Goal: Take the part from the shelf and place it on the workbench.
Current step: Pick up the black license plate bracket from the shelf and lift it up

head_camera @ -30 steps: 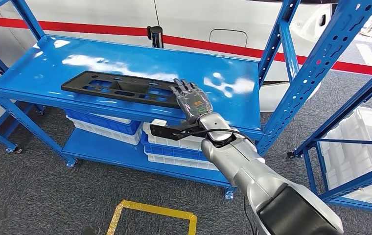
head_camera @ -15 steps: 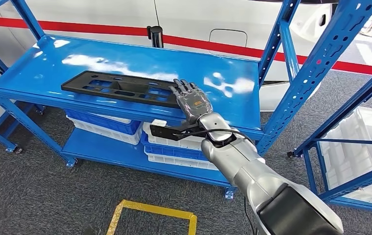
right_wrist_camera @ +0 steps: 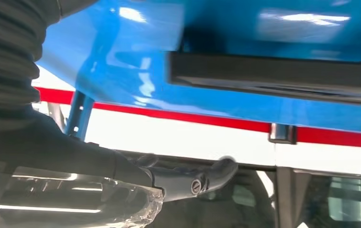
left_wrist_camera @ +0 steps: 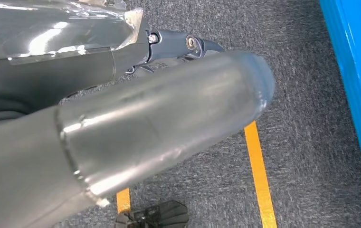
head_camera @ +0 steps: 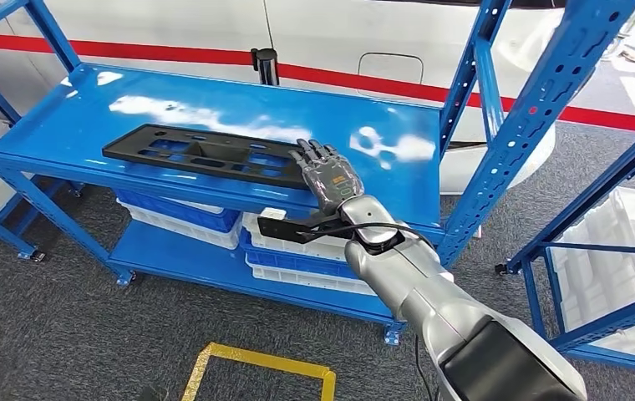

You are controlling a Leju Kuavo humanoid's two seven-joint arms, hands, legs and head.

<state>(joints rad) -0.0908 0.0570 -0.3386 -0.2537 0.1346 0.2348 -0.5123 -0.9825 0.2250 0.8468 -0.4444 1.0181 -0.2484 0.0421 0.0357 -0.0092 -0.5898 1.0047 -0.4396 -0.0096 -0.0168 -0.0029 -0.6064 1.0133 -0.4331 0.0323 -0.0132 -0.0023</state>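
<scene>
— What do we count here?

— We count one part (head_camera: 205, 156), a long flat black plastic panel with cut-out openings, lying on the glossy blue metal shelf (head_camera: 398, 180). Under that shelf we see stacked blue and white crates (head_camera: 293, 255), too overlapped to number.

— And where does the part lie against our right hand (head_camera: 324, 173)?

— Its near end sits right at the fingertips, and the rest stretches away to the hand's left. We see the fingers extended and slightly apart, lying flat over the shelf; whether they touch the part we cannot tell.

— Our left hand (left_wrist_camera: 183, 45)?

— It hangs over grey carpet (left_wrist_camera: 302, 118) with yellow tape lines (left_wrist_camera: 259, 175); we cannot tell how its fingers lie.
</scene>
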